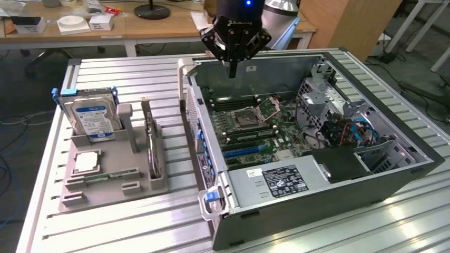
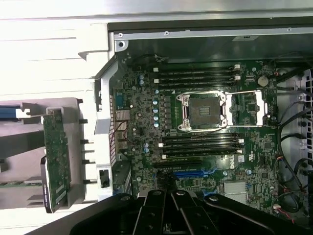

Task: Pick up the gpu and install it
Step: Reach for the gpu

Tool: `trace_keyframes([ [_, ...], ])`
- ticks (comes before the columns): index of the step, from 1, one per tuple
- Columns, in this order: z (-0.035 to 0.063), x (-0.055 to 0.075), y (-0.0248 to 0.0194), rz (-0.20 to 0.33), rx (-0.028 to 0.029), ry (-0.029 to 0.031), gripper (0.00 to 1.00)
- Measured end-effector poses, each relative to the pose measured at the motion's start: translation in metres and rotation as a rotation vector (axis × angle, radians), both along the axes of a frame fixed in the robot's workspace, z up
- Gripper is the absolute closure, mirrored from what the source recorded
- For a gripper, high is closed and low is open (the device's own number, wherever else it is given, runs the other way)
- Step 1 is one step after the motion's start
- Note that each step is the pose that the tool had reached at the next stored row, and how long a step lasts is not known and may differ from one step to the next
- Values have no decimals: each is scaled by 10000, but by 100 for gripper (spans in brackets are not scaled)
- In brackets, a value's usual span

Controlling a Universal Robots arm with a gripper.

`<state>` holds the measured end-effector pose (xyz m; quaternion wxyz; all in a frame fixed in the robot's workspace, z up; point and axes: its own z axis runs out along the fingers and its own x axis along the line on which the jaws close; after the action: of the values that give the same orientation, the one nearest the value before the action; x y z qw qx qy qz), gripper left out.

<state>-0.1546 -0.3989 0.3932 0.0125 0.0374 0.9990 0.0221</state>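
— The gpu [image 1: 149, 145]: where did it stand?

— It stood on its long edge in a slot of the grey holder [image 1: 98, 199]. The holder sat on the counter [image 1: 126, 74] at the exterior view's left, just beside the open computer case [image 1: 316, 211] but not touching it. In the same holder the hard drive [image 1: 91, 113] stood upright further left, and the memory stick [image 1: 109, 175] stood on its long edge on the near side.

— And the fingers?

— Your gripper [image 1: 232, 73] hung over the far part of the case, above the motherboard [image 1: 281, 126] and well apart from the card. Its fingers were pressed together with nothing between them.

— How did you expect it to handle?

— I judged it light and stiff: a thin board you could lift without strain and without it sagging. I also judged it fragile. The green face carried small soldered parts, and the contact edge sitting down in the slot would not forgive scraping or twisting. The flat faces looked smooth enough to slip under a loose pinch.

— So where was the place to take hold?

— Your best hold, as I saw it, was across the thickness at the exposed top edge. It should have been near the middle of the length so the card hung level. The pads belonged on bare board or cooler, not on the small parts. I couldn't tell which end carried the bracket.
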Motion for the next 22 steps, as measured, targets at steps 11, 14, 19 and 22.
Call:
trace_keyframes([
  [11,-2,-166,0,1,-1,0,90],
  [14,-3,-242,0,-1,0,-1,90],
  [19,-4,-348,0,1,1,-1,90],
  [22,-5,-415,0,-1,0,0,90],
])
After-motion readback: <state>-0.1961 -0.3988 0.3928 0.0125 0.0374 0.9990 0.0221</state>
